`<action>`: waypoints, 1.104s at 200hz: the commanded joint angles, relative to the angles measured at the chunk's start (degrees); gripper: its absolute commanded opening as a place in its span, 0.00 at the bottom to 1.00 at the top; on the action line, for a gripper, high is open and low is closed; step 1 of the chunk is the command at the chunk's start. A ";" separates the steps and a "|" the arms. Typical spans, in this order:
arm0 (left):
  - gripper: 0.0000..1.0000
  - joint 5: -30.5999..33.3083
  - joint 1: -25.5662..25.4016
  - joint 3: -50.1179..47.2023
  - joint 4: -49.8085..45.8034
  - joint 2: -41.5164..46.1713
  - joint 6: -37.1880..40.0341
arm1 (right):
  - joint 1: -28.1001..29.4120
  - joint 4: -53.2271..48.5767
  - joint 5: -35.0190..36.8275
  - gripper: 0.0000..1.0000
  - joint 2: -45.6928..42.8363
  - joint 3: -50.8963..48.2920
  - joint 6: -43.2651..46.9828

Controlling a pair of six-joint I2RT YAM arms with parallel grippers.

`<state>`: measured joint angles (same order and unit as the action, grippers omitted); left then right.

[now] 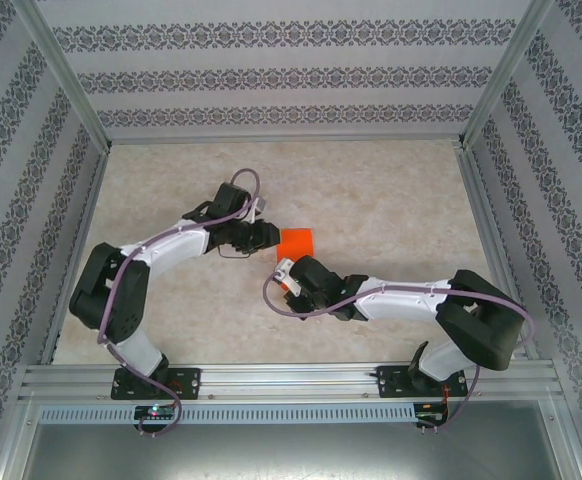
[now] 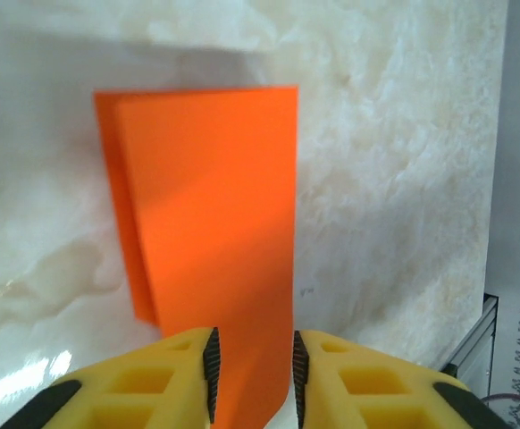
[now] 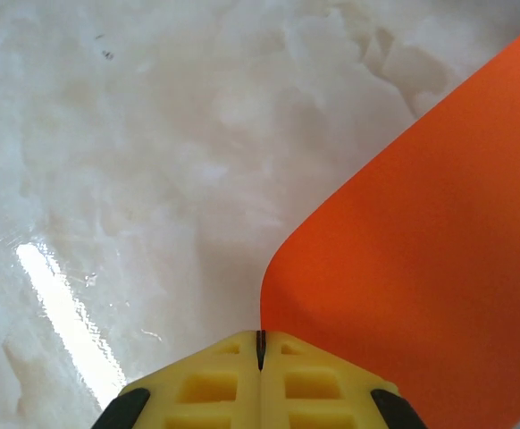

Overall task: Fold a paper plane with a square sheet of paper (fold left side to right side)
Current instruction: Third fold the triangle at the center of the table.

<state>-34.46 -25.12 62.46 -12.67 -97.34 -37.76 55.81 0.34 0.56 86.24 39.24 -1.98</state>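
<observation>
The left gripper (image 2: 253, 375) has its yellow fingers (image 2: 175, 380) spread, with a clear gap between the dark pads. The square sheet of paper (image 2: 211, 223), bright orange and folded over into a narrow rectangle, lies flat on the pale marbled table (image 2: 394, 179). It runs from that gap straight ahead of the fingertips. Its upper layer sits slightly askew, so a thin strip of the lower layer shows along the side of the left-hand finger. The pads do not press on the paper. The right gripper (image 3: 260, 340) has its fingers pressed together, with only a thin seam between them. The same sheet spreads ahead and to the right of these tips. A rounded, slightly lifted edge of it comes down to meet the seam; whether a layer is caught there I cannot tell.
</observation>
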 commanded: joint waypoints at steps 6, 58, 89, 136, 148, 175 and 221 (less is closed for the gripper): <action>0.26 -4.62 -0.20 5.98 -1.50 -6.48 4.92 | -1.13 -0.35 -3.82 0.00 1.30 1.55 -1.61; 0.20 -7.95 -2.19 16.50 -6.07 -18.15 8.52 | -3.21 0.58 -6.91 0.00 2.13 1.89 -3.59; 0.17 -7.86 -2.56 18.05 -7.17 -22.33 9.32 | -5.36 1.48 -9.19 0.00 1.93 1.42 -5.17; 0.14 -6.61 -2.56 17.79 -8.25 -25.13 10.30 | -9.16 0.21 -9.46 0.00 1.26 0.83 -6.81; 0.14 -6.29 -2.56 17.70 -8.39 -25.48 10.48 | -10.33 -0.34 -9.06 0.00 1.38 0.83 -7.08; 0.12 -6.14 -2.65 17.69 -8.34 -25.87 10.35 | -12.44 -1.82 -8.04 0.00 2.01 1.29 -7.65; 0.12 -6.00 -2.66 17.70 -8.52 -25.70 10.42 | -15.09 -3.65 -7.12 0.00 4.19 2.97 -8.30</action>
<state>-41.21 -27.31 79.42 -18.70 -122.15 -28.88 41.78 -1.39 -7.77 88.82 40.27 -9.15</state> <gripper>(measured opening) 0.117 0.037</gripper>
